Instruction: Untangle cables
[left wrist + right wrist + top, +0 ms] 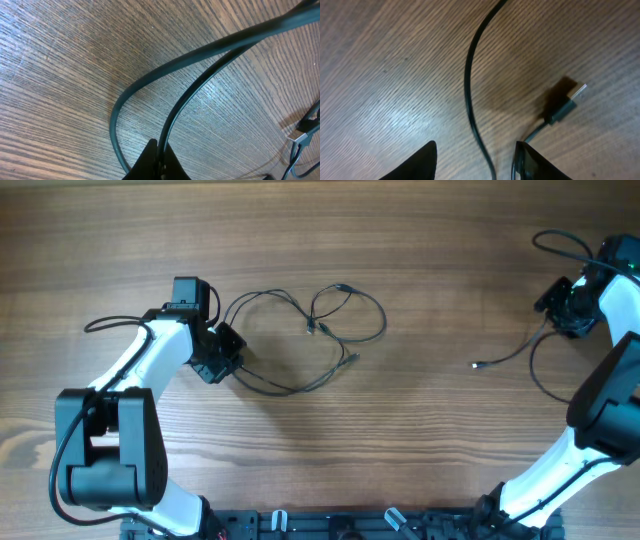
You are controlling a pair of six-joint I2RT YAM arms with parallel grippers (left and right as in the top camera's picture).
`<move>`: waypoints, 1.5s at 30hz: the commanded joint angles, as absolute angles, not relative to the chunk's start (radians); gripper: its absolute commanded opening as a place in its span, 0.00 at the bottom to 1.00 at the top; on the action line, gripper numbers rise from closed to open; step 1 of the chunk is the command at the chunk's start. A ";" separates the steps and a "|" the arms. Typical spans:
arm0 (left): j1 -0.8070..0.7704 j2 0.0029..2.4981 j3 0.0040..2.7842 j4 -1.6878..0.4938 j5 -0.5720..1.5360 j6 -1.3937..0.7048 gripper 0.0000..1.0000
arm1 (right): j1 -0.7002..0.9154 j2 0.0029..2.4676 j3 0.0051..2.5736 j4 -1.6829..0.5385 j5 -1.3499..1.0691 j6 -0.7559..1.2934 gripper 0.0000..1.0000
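Your left gripper (157, 159) is pinched shut on the tangle (190, 96); your right gripper (476, 152) stands part-open astride the loose cable (468, 75), gripping nothing. Yank left and knots tighten.

the table (420, 240) is of brown wood and fills nearly the whole overhead view. its grain runs from left to right in long wavy lines, with darker stripes in some places and a paler, more yellow part toward the near left corner. the surface is flat and a little shiny. in the left wrist view a soft white gleam lies on it, and in the right wrist view there is a similar pale patch. seen from close, the grain is fine and goes slantwise. along the near edge lies a black bar (330, 527) with two small pale clips (280, 520) on it.
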State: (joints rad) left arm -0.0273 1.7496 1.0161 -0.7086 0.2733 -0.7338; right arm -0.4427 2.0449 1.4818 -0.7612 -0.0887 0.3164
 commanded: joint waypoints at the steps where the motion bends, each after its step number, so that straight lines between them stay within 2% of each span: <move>1: -0.031 1.753 1.013 -0.712 0.260 -0.710 0.04 | -0.435 2.093 1.480 -0.745 -0.060 0.318 0.51; 3: -0.031 1.753 1.013 -0.714 0.260 -0.710 0.04 | -0.435 2.099 1.480 -0.744 -0.060 0.318 0.45; 4: -0.031 1.753 1.013 -0.715 0.260 -0.710 0.04 | -0.435 2.101 1.480 -0.744 -0.061 0.318 0.36; 6: -0.031 1.753 1.013 -0.715 0.260 -0.711 0.04 | -0.435 2.101 1.480 -0.747 -0.061 0.317 0.12; 7: -0.031 1.753 1.013 -0.715 0.260 -0.711 0.04 | -0.435 2.101 1.480 -0.755 -0.063 0.317 0.04; 13: -0.031 1.753 1.013 -0.717 0.261 -0.710 0.04 | -0.440 2.087 1.536 -0.931 -0.076 0.311 0.04; 18: -0.031 1.753 1.013 -0.715 0.261 -0.710 0.04 | -0.440 2.046 1.752 -1.181 -0.157 0.153 0.04; 20: -0.031 1.753 1.013 -0.715 0.261 -0.710 0.04 | -0.441 2.032 1.837 -1.273 -0.111 0.158 0.04; 23: -0.031 1.753 1.013 -0.716 0.261 -0.710 0.04 | -0.441 2.000 1.913 -1.373 0.086 0.211 0.04; 27: -0.031 1.753 1.013 -0.716 0.261 -0.710 0.04 | -0.441 1.960 1.918 -1.404 0.331 0.293 0.04; 33: -0.031 1.753 1.013 -0.716 0.261 -0.710 0.04 | -0.441 1.899 1.918 -1.364 0.567 0.384 0.04; 39: -0.031 1.753 1.013 -0.728 0.260 -0.710 0.04 | -0.441 1.906 1.917 -1.173 0.581 0.382 0.04; 40: -0.031 1.753 1.013 -0.728 0.261 -0.710 0.04 | -0.441 1.908 1.917 -1.155 0.577 0.382 0.05; 41: -0.031 1.753 1.013 -0.727 0.261 -0.710 0.04 | -0.441 1.909 1.916 -1.145 0.555 0.381 0.16; 42: -0.031 1.753 1.013 -0.727 0.261 -0.710 0.04 | -0.442 1.909 1.916 -1.137 0.515 0.381 0.43; 43: -0.031 1.753 1.013 -0.727 0.260 -0.710 0.04 | -0.442 1.909 1.916 -1.137 0.469 0.381 0.58; 45: -0.031 1.753 1.013 -0.726 0.260 -0.710 0.04 | -0.442 1.909 1.916 -1.137 0.341 0.356 0.77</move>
